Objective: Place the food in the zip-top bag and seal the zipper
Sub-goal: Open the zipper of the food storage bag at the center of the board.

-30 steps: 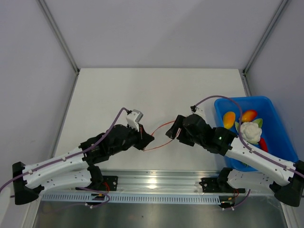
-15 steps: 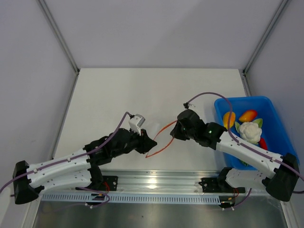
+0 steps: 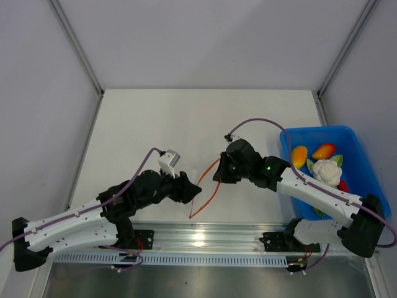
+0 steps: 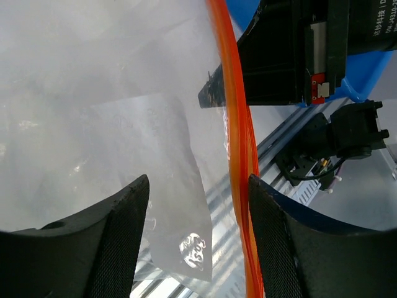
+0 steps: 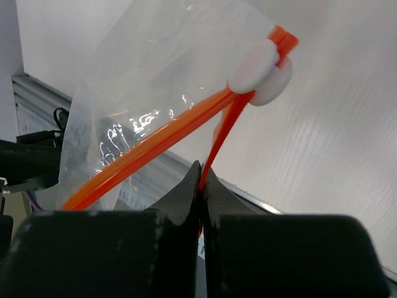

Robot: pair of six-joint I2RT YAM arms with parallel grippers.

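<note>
Orange-red zipper (image 5: 155,146) of the clear zip-top bag (image 5: 142,74) spans between two low, bent arms that meet mid-table. Right gripper (image 5: 200,177) pinches one lip of the strip, fingers together. Left gripper (image 4: 197,189) straddles the bag, fingers apart. White table (image 3: 186,118), grey walls (image 3: 205,43). The food (image 3: 324,169) sits in a blue bin (image 3: 316,130) at right.

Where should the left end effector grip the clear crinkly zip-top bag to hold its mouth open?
Likely the free lip of the orange-red zipper strip, not the film of the clear crinkly zip-top bag. The right end effector pinches the other lip near the white slider, so come from the left. The strip runs through the gap of the open left end effector: close across it.
</note>
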